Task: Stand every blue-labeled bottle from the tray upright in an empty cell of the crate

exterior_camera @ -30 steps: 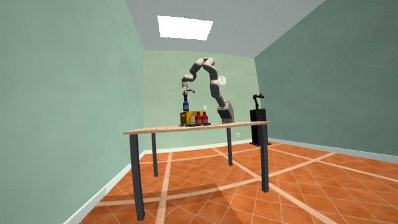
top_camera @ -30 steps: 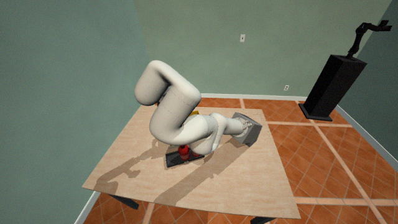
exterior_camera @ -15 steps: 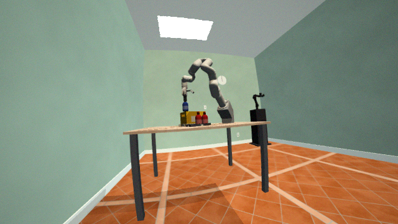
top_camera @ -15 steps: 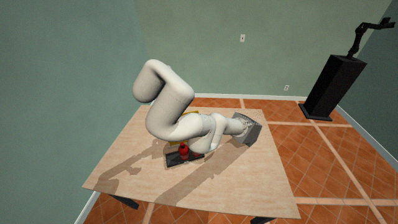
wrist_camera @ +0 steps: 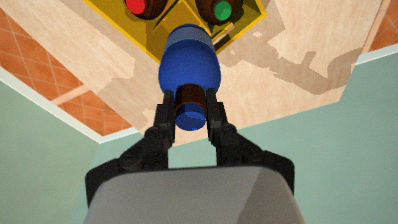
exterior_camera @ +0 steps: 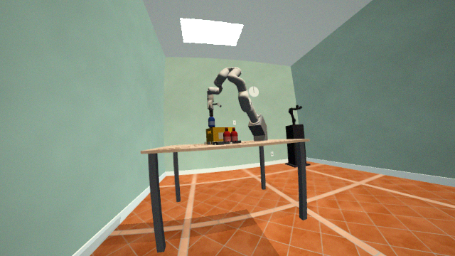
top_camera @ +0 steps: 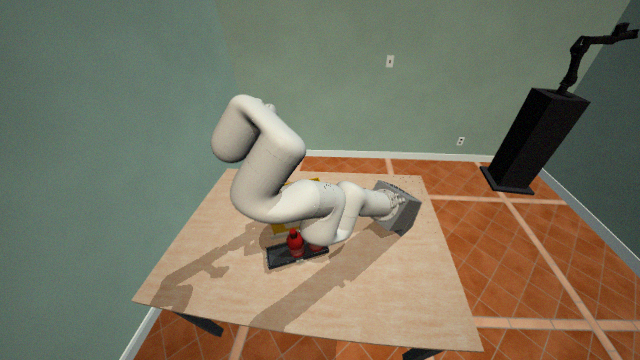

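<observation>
- Here, the gripper [wrist_camera: 190, 107] is clamped on the brown neck of the blue-labeled bottle [wrist_camera: 189, 67], one dark finger [wrist_camera: 165, 119] on each side just under the blue cap
- The bottle hangs straight below the pincer, its long axis vertical and in line with the fingers, as the exterior view shows [exterior_camera: 211, 121]
- In the wrist view the bottle's base points toward 12 o'clock, over the yellow crate [wrist_camera: 150, 42]; it looks to sit over the near, empty cell rather than above the dividers' crossing, though the bottle hides what lies right beneath it
- The coming move, as I judge it, turns on that: the bottle is already over an empty cell and needs only lowering
- Two cells at 11 and 1 o'clock already hold bottles, one with a red cap [wrist_camera: 136, 6], one with a green cap [wrist_camera: 222, 9]
- The bottle is a smooth rounded cylinder with a narrow neck; the crate has thin flat walls
- Farther off, two red bottles [exterior_camera: 230, 135] stand upright on the dark flat tray [top_camera: 280, 256] on the pale wood-grain table [top_camera: 380, 280]
</observation>
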Controlling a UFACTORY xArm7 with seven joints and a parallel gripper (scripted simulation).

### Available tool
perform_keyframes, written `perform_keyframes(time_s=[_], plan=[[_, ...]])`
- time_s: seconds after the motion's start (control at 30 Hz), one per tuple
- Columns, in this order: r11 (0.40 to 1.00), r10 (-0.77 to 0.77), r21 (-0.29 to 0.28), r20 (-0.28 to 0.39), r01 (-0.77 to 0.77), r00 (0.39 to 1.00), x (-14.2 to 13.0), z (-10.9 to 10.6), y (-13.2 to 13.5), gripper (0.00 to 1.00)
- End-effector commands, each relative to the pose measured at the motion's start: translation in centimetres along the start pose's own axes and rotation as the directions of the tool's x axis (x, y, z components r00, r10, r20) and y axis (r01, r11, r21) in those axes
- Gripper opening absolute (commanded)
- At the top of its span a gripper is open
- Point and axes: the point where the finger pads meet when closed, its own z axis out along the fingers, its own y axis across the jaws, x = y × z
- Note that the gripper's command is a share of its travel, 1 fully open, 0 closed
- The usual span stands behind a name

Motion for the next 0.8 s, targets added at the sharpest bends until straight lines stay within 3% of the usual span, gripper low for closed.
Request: perform_keyframes(time_s=[0.0,0.77], plan=[[1.000,0.000,0.002,0.005,0.000,1.000,-0.34,-0.22,-0.43,0.00],[1.000,0.000,0.002,0.005,0.000,1.000,-0.81,-0.22,-1.18,0.00]])
